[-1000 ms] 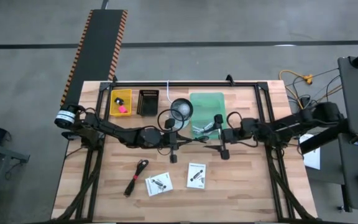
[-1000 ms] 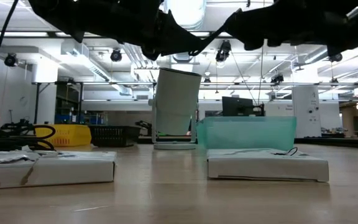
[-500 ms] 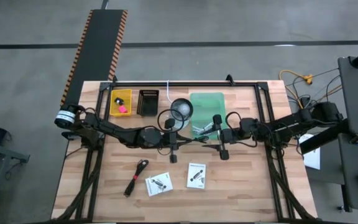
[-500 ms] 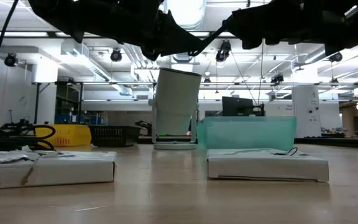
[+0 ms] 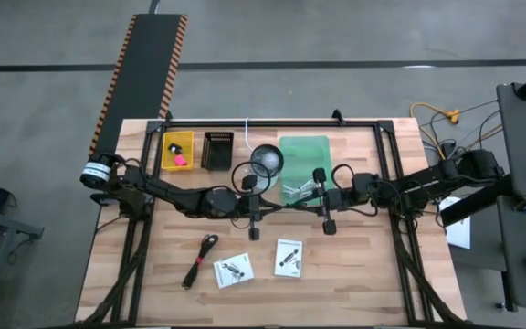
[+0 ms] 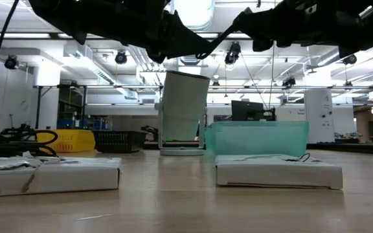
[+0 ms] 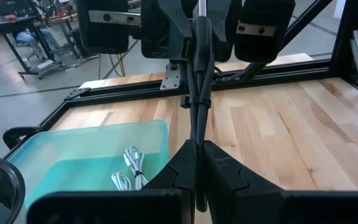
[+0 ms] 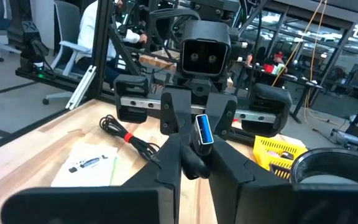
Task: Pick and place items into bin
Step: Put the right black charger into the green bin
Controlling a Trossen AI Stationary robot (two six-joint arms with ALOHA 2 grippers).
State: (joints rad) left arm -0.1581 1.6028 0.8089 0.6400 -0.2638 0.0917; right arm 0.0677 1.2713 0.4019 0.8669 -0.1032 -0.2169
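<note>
A bundled black cable (image 7: 197,74) hangs in the air between my two grippers, over the near edge of the teal bin (image 5: 304,151). My left gripper (image 7: 197,149) comes from the table's left and is shut on one end. My right gripper (image 8: 194,149) comes from the right and is shut on the end with the blue-lined USB plug (image 8: 204,130). In the bin lies a white cable (image 7: 129,171). Another black cable (image 5: 199,260) and two white packets (image 5: 234,270) (image 5: 289,258) lie flat on the near part of the table. My left gripper pinches the cable bundle (image 7: 196,140) between its two fingers, level, from the table's left. The cable runs on along the fingers toward the other gripper, clear of the table. My right gripper pinches the cable just behind its USB plug (image 8: 194,163) between its two fingers, level, from the table's right. The plug sticks out above the fingers, its blue opening toward the wrist camera. That end is clear of the table.
A yellow tray (image 5: 177,151) with a pink piece, a black basket (image 5: 217,151) and a round cup (image 5: 267,160) stand to the left of the bin at the back. A black frame (image 5: 272,123) runs along the far edge and both sides.
My right gripper has shut on the plug end of the cable, which my left gripper has kept holding. Neither arm has moved, and the cable hangs where it did.
</note>
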